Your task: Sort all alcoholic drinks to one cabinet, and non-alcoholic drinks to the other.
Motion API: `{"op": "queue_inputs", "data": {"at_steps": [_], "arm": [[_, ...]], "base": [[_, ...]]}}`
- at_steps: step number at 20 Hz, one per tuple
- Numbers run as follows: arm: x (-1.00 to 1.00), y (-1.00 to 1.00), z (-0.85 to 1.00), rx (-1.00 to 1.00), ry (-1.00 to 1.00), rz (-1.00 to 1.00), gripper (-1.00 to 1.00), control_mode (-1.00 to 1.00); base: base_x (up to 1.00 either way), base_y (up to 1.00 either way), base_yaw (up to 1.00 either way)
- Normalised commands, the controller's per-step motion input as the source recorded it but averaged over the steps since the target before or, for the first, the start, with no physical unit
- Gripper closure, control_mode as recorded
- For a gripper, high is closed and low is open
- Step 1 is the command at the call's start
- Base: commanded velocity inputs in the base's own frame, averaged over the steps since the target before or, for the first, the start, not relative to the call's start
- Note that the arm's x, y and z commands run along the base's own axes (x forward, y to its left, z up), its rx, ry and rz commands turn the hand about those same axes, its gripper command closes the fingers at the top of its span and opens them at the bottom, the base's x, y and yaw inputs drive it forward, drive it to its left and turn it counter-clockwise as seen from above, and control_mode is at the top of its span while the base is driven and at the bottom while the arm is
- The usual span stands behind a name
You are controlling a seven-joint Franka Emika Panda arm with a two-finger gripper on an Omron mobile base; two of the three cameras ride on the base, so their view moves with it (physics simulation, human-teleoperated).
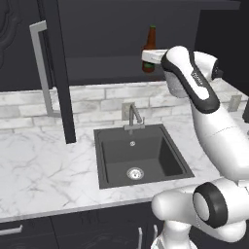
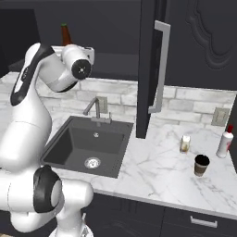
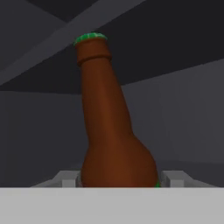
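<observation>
A brown beer bottle (image 1: 151,44) with a green cap is clamped at its lower body by my gripper (image 1: 148,62), which is shut on it. The bottle is inside the open dark cabinet, over its dark shelf (image 1: 107,65). The hand view shows the bottle (image 3: 109,122) leaning slightly, with the finger pads (image 3: 65,178) on either side. The cabinet's tall narrow door (image 1: 61,73) stands open, showing its long silver bar handle (image 1: 41,68). On the counter to the right stand a white bottle with a red cap (image 2: 224,141), a paper cup with a black lid (image 2: 201,165) and a pale carton (image 2: 185,144).
A dark sink (image 1: 138,155) with a faucet (image 1: 133,116) lies below the open cabinet. The open door (image 2: 148,69) ends above the marble counter (image 1: 44,170). My arm's elbow (image 2: 46,69) hangs over the sink's left side.
</observation>
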Motion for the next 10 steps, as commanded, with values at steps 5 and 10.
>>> {"op": "queue_inputs", "data": {"at_steps": [5, 10], "arm": [[0.91, -0.06, -0.19, 0.00, 0.00, -0.05, 1.00, -1.00], [0.80, -0.05, -0.33, 0.00, 0.00, -0.07, 1.00, -1.00]], "base": [[0.00, 0.00, 0.00], [0.00, 0.00, 0.00]]}}
